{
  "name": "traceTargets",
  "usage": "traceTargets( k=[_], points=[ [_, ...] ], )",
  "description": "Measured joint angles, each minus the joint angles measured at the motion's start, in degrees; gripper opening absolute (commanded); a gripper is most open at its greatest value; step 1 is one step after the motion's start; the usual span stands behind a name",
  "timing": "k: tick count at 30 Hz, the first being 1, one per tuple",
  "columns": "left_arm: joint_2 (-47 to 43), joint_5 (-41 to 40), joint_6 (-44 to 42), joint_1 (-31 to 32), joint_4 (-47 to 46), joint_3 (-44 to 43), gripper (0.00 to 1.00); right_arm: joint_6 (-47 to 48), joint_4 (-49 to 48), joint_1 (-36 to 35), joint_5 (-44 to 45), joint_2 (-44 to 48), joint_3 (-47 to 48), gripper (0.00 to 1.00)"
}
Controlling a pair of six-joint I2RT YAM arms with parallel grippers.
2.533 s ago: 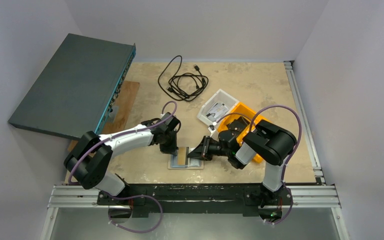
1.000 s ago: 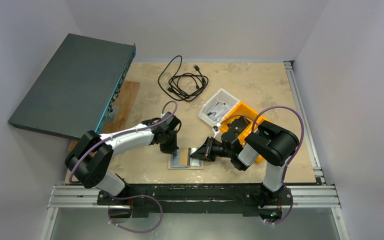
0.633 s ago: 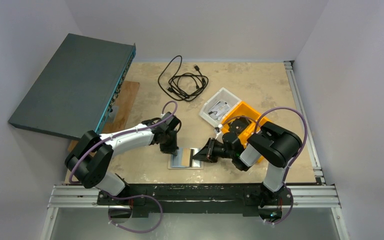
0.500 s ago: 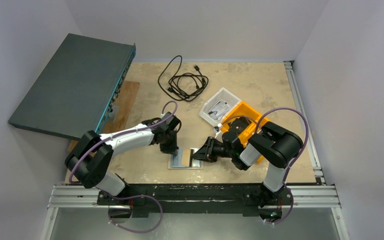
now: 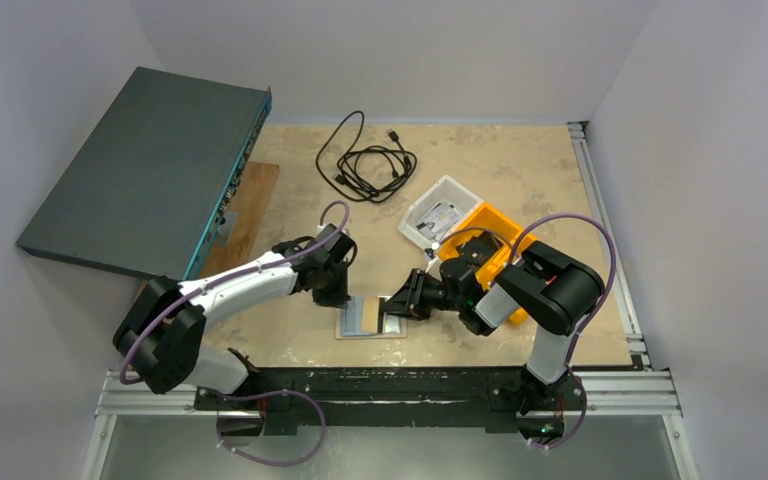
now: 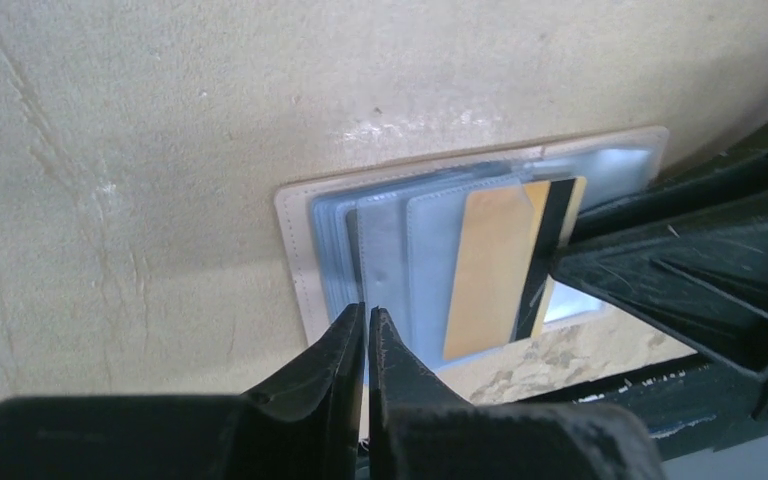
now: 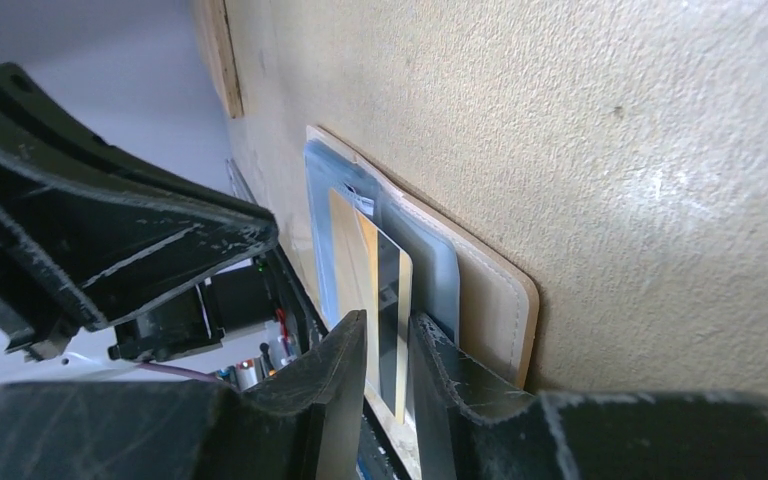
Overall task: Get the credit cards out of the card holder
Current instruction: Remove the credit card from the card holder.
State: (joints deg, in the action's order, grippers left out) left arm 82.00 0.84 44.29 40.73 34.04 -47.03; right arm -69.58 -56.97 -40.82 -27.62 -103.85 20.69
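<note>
On the open cream folding card holder [image 6: 293,230], 1 gold striped card [image 6: 485,270] is flanked by the released right gripper [image 7: 388,325]; the left gripper [image 6: 368,312] is clenched.

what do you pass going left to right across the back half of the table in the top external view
dark network switch → black cable → white tray → orange bin

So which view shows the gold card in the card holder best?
Left wrist: the gold card shows nearly face-on, black stripe included, on the open card holder. Right wrist shows it steeply foreshortened, between the fingers of the right claw. Top external shows the holder, but the card is small.
</note>
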Motion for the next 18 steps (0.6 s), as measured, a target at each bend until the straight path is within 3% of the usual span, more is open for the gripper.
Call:
traceTargets(
  k=[7,18],
  points=[
    [-2.19,2.01,-0.61,1.62,-1.07,-0.13,0.03,0.09,0.0,0.0,-0.02,-0.09,0.0,0.23],
    [4.79,2.91,-0.33,2.16,-5.6,0.02,0.0,0.2,0.26,-0.15,-0.13,-0.46,0.63,0.23]
  ],
)
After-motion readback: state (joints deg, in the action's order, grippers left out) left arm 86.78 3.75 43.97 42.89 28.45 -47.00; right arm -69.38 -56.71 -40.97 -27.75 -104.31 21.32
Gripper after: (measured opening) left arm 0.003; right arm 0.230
